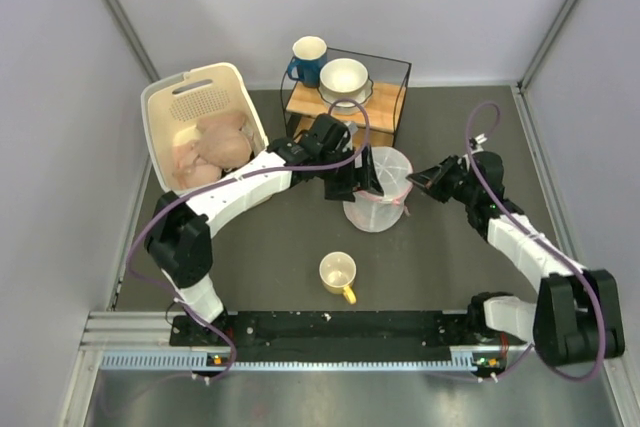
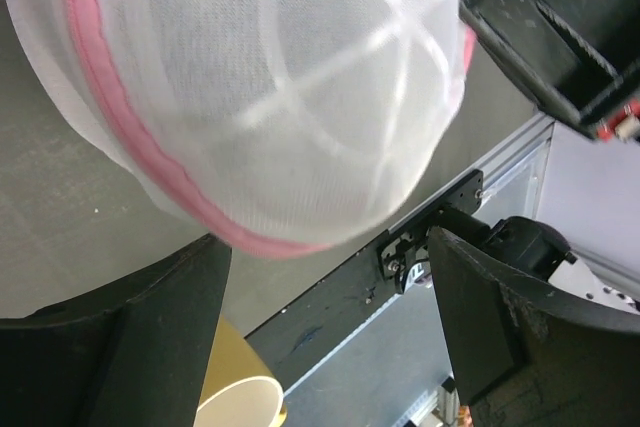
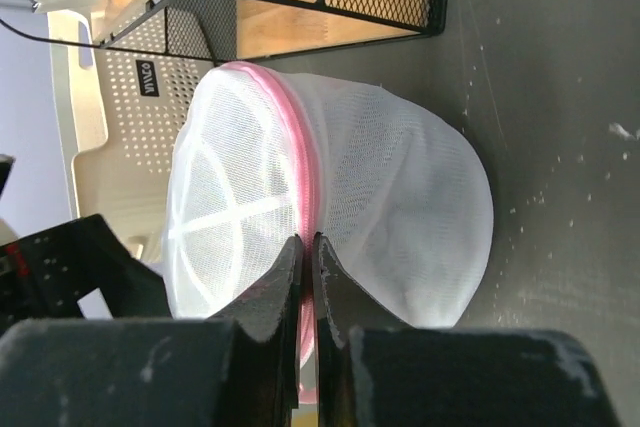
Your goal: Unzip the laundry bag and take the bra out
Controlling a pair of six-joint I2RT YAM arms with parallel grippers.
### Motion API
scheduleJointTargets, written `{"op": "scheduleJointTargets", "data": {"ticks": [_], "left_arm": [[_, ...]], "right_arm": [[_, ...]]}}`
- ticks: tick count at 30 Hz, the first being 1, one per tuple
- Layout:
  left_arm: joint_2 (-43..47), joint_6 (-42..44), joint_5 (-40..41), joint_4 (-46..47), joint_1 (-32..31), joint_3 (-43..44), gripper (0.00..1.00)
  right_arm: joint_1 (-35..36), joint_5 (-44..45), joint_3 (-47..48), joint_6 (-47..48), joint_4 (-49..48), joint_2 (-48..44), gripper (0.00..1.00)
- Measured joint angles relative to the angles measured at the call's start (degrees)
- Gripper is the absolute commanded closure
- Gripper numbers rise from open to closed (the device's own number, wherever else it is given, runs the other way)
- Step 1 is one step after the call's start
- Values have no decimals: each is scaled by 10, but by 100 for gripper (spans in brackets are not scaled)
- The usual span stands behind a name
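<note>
Laundry bag [image 1: 380, 199] at the centre of the tabletop [image 1: 270, 247], standing upright between the two claws. Its ribbed round face is turned up toward the left claw [image 1: 362, 183], whose fingers stand spread and empty. The right claw [image 3: 308, 243] is clenched on the bag's pink zip rim [image 3: 290, 117].

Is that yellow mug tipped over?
No, the mug stands upright on the table, its open mouth facing straight up at the top camera.
</note>
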State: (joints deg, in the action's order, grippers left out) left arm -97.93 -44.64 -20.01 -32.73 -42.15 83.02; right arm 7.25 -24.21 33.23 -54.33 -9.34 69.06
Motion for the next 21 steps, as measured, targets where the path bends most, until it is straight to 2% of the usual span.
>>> {"op": "scheduleJointTargets", "data": {"ticks": [5, 8, 11, 12, 13, 14, 15, 17, 21], "left_arm": [[-24, -25, -7, 19, 1, 0, 17], [-35, -35, -7, 27, 1, 0, 22], [-39, -42, -4, 29, 1, 0, 53], [-39, -44, -2, 31, 1, -1, 66], [-39, -46, -2, 36, 1, -1, 87], [-39, -47, -3, 42, 1, -1, 98], [-39, -50, -3, 45, 1, -1, 100], [-39, -48, -6, 56, 1, -1, 100], [-39, -47, -11, 61, 2, -2, 100]], "right_arm": [[16, 50, -26, -28, 63, -77, 100], [18, 69, -38, -44, 98, -98, 100], [20, 83, -44, -50, 121, -109, 100], [20, 85, -44, -51, 127, -111, 100], [20, 87, -44, -51, 130, -114, 100], [20, 89, -44, -47, 133, -116, 100], [20, 92, -44, -42, 137, -118, 80], [20, 95, -42, -24, 158, -120, 60], [24, 119, -12, 36, 234, -132, 56]]}}
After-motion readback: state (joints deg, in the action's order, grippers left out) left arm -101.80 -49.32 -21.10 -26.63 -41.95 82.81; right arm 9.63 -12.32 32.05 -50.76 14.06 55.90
